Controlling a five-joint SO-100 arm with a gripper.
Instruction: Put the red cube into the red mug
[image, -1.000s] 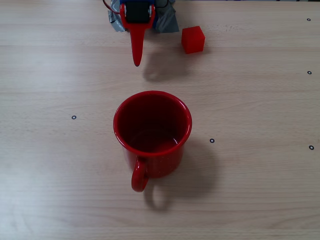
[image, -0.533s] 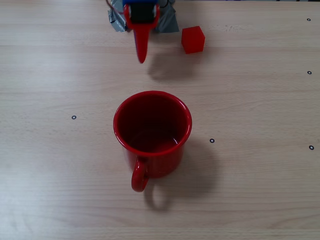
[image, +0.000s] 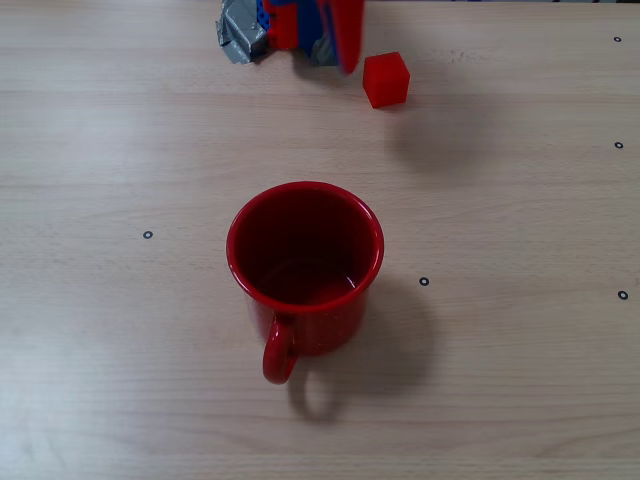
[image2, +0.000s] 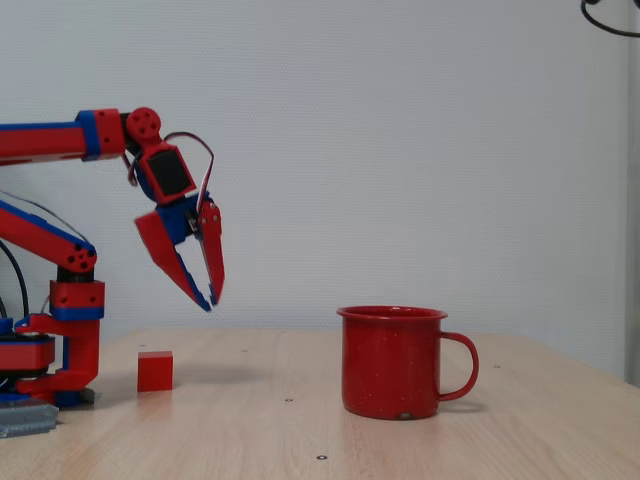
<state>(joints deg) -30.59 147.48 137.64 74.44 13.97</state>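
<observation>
The red cube (image: 386, 79) rests on the wooden table at the back, right of the arm's base; it also shows low at the left (image2: 155, 370). At the table's middle stands the red mug (image: 305, 265), upright and holding nothing, handle toward the near edge; from the side the red mug (image2: 392, 362) is far right of the cube. My gripper (image2: 212, 302) hangs in the air, above the cube and a little to its right, pointing down. Its fingers meet at the tips with nothing between them. From above, my gripper (image: 346, 45) is a blur just left of the cube.
The arm's base (image2: 60, 350) sits at the left on grey tape (image: 238, 42) at the table's far edge. Small black dots (image: 148, 235) mark the tabletop. Bare wood lies between the cube and the mug.
The gripper has swung right, from left of the mug's line to just beside the cube, and drawn back toward the far edge. Cube and mug have not moved.
</observation>
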